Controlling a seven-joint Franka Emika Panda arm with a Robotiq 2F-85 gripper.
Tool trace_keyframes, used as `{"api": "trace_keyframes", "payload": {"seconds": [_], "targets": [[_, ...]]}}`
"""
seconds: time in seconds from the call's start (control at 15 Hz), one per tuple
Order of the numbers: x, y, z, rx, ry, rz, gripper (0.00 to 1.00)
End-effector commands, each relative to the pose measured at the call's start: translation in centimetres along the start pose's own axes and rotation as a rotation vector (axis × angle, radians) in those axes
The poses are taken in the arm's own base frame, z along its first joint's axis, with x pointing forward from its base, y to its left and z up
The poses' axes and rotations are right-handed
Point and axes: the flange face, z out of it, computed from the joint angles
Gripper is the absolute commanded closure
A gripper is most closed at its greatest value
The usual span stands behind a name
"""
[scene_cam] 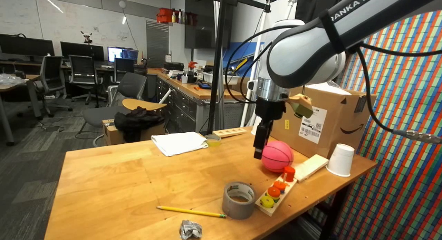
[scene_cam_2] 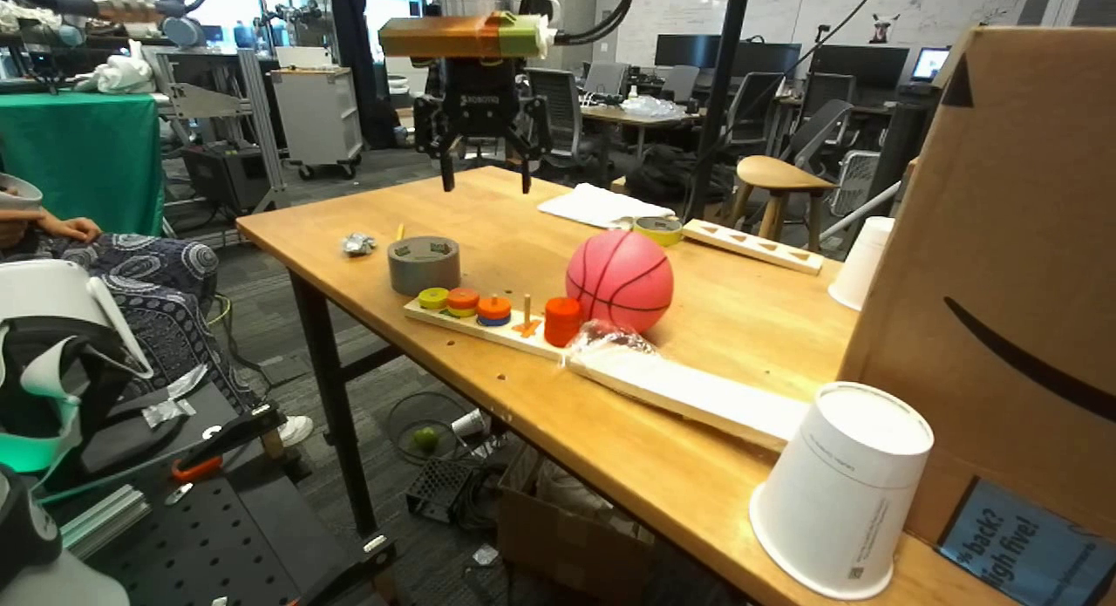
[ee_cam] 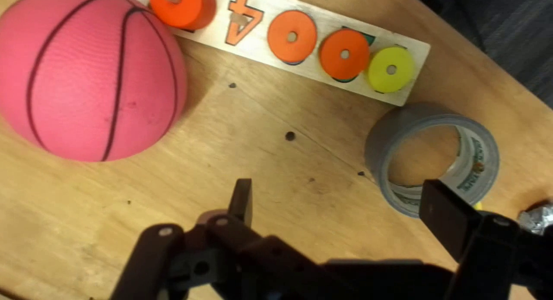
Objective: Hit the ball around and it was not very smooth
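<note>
The ball (scene_cam: 277, 156) is pinkish-red with thin dark lines and rests on the wooden table. It also shows in an exterior view (scene_cam_2: 620, 281) and at the upper left of the wrist view (ee_cam: 93, 75). Its left part is cut off in the wrist view. My gripper (scene_cam_2: 486, 187) hangs above the table, apart from the ball. In the wrist view the gripper (ee_cam: 337, 183) is open with nothing between its fingers, and the ball lies to the upper left of them. In an exterior view the gripper (scene_cam: 259, 154) overlaps the ball's edge.
A peg board (ee_cam: 298, 36) with coloured rings lies beside the ball. A grey tape roll (ee_cam: 432, 157) stands at its far end. A pencil (scene_cam: 191, 211), crumpled foil (scene_cam: 190, 229), white cloth (scene_cam: 179, 143), yellow tape (scene_cam: 213, 140), white cup (scene_cam: 340, 160) and cardboard box (scene_cam: 324, 119) are also there.
</note>
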Motion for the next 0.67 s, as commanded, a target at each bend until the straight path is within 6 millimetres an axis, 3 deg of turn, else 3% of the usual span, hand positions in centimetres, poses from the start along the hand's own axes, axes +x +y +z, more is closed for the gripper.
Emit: {"api": "trace_keyframes", "payload": {"seconds": [0.0, 0.6], "targets": [[0.5, -0.7, -0.1, 0.087, 0.022, -0.047, 0.0], [-0.3, 1.1, 3.6, 0.168, -0.003, -0.038, 0.0]]}}
